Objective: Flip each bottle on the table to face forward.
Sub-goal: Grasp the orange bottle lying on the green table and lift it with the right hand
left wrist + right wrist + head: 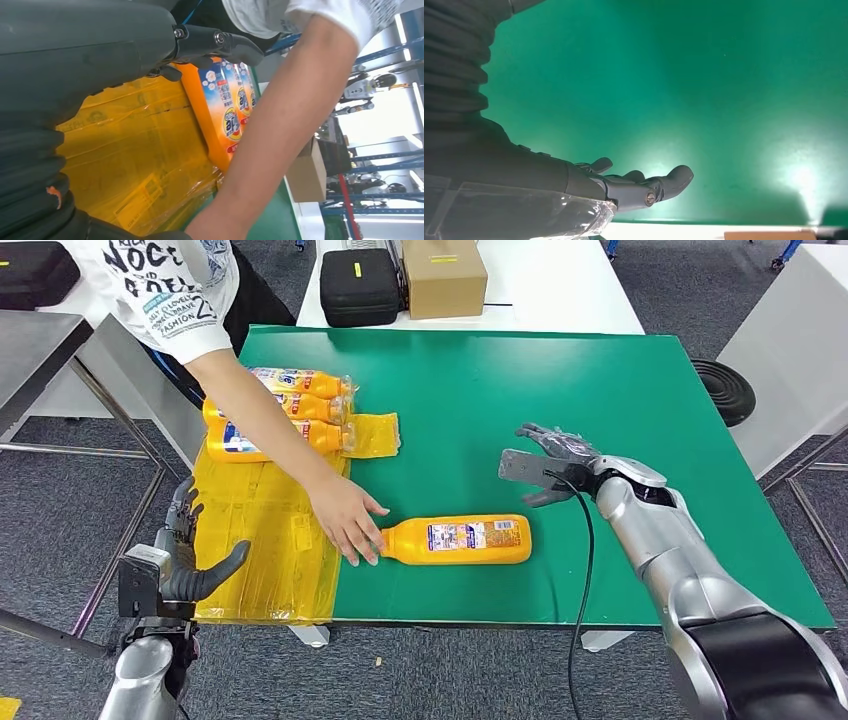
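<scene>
Nearest to us, bottom left in the head view, our left hand hangs off the desk's corner beside the yellow plastic sheet — fingers apart, thumb sticking out, nothing held. In the left wrist view that hand sits right by the crinkled sheet, w/ a person's forearm crossing in front.

Next out, on the green desk, one orange bottle lies on its side near the front edge, label up, cap end pointing left. The person's hand rests at that cap end, touching it, arm reaching in from the upper left.

To the right of the bottle and a bit farther back, our right hand hovers over bare green — well apart from the bottle, fingers spread, empty. The right wrist view agrees: hand open, fingers only loosely curved over the desk surface, nothing in them.

Farther back on the left, three more orange bottles lie side by side on the far end of the yellow sheet, caps pointing right; the left wrist view catches their blue-and-white labels.

Beyond the green desk, on a white table, a black case and a cardboard box sit next to each other. A black round object sits off the desk's right edge.
</scene>
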Available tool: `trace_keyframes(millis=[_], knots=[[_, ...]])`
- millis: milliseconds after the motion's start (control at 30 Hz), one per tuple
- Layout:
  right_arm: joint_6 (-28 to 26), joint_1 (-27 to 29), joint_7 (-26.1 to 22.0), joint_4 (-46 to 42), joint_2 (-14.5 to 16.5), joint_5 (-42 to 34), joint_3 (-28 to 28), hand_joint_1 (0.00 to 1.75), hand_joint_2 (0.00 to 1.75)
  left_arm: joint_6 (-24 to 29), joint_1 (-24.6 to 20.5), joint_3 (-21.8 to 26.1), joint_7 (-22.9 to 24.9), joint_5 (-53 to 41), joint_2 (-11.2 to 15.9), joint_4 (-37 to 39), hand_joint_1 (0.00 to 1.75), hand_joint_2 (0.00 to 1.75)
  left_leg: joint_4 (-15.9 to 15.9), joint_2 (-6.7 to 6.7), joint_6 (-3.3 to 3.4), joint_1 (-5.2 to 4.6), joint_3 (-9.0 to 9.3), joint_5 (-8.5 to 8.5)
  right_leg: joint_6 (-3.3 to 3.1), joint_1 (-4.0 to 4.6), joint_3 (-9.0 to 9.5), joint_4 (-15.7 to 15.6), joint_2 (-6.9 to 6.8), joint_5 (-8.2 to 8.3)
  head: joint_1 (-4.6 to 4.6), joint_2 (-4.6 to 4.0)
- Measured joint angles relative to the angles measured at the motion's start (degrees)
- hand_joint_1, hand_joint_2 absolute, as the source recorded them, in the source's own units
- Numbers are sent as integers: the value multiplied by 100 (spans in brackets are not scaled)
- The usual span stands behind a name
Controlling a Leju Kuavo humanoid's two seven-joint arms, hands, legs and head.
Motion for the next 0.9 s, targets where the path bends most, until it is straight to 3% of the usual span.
trace_keyframes(millis=[233,567,900], knots=[[55,-238,22,459,291,-97,360,0,175,61,-54,-7,9,11,-27,175,0,175,0,2,0,1,1,0,0,0,-2,0,1,0,0,0],[119,-289,-588,558,644,-516,528,0,175,138,-87,-37,-44,14,-30,317,0,175,0,0,0,1,0,0,0,0,-1,0,0,0,1,0],[206,-231,-759,556,840,-590,782,0,175,183,-87,-46,-47,13,-31,347,0,175,0,1,0,2,2,0,0,1,-1,0,0,0,0,0]])
